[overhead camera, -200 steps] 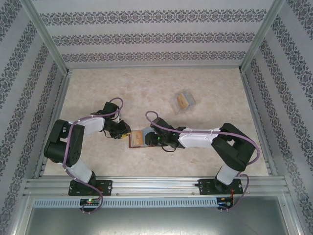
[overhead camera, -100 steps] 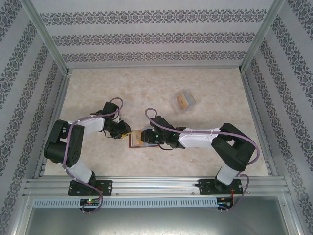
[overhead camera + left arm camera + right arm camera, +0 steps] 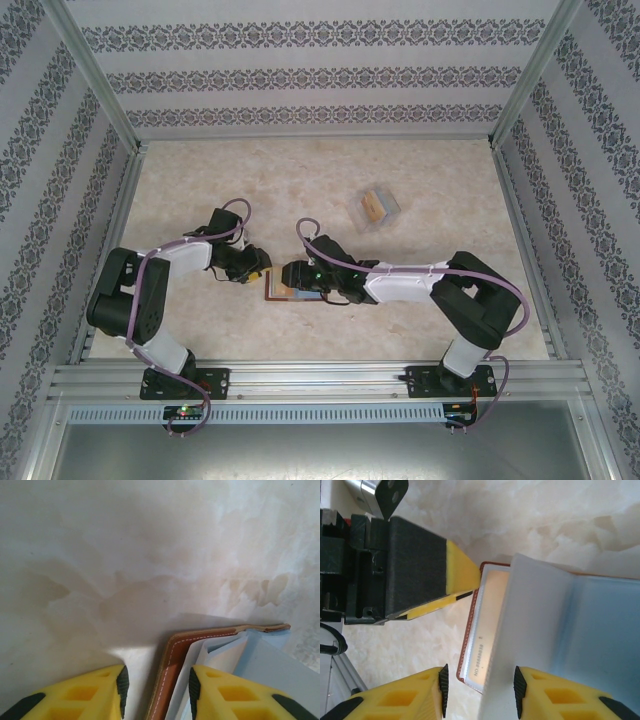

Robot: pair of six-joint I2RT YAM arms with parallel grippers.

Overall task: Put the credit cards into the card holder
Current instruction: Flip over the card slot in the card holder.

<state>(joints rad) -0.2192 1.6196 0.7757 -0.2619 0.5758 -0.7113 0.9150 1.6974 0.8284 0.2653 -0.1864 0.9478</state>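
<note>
Reddish-brown card holder (image 3: 600, 620) lies open, credit card (image 3: 490, 615) inside.

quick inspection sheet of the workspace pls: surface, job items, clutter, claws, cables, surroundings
surface: beige marbled table, faint stains
job's things: card holder lying open between the arms, pale credit card inside it; orange credit card farther back
clutter: clear plastic box holding the orange card
claws: left claw open, astride the holder's leather edge; right claw open, astride the holder's card side
cables: purple cables loop along both arms
surroundings: patterned walls, aluminium frame
</note>
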